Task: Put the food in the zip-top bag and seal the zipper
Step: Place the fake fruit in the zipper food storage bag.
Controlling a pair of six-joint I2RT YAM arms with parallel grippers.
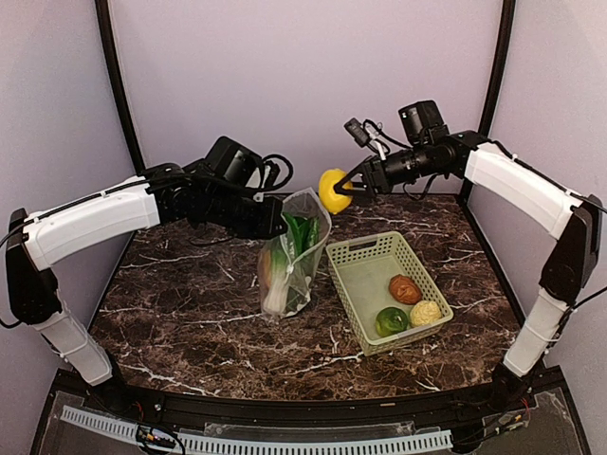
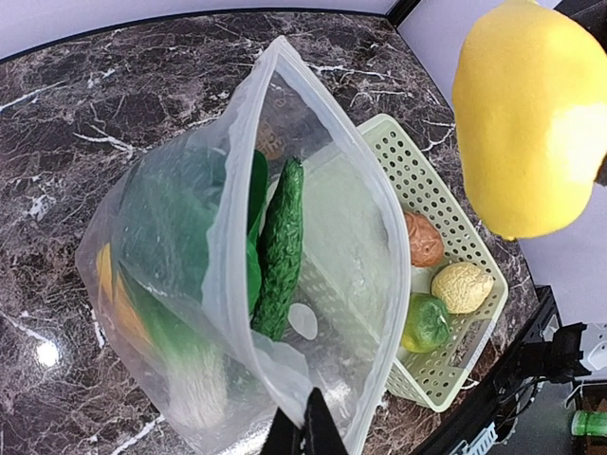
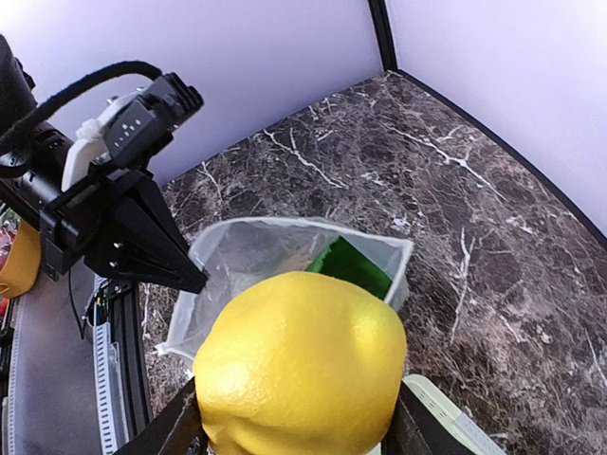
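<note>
The zip-top bag (image 1: 294, 251) stands upright on the table with its mouth wide open. My left gripper (image 1: 280, 220) is shut on the bag's rim (image 2: 303, 431). The open zipper (image 2: 230, 237) runs round the mouth. Inside the bag are a white-green leek (image 1: 277, 284) and dark green pieces (image 2: 282, 248). My right gripper (image 1: 340, 188) is shut on a yellow lemon (image 1: 334, 190) and holds it in the air just above and right of the mouth (image 3: 285, 251). The lemon (image 3: 299, 370) fills the gap between the right fingers.
A light green mesh basket (image 1: 365, 251) sits right of the bag, with a small gap between them. It holds a brown piece (image 1: 405, 289), a green round fruit (image 1: 390, 320) and a pale bumpy one (image 1: 426, 312). Walls close the table at the back and sides.
</note>
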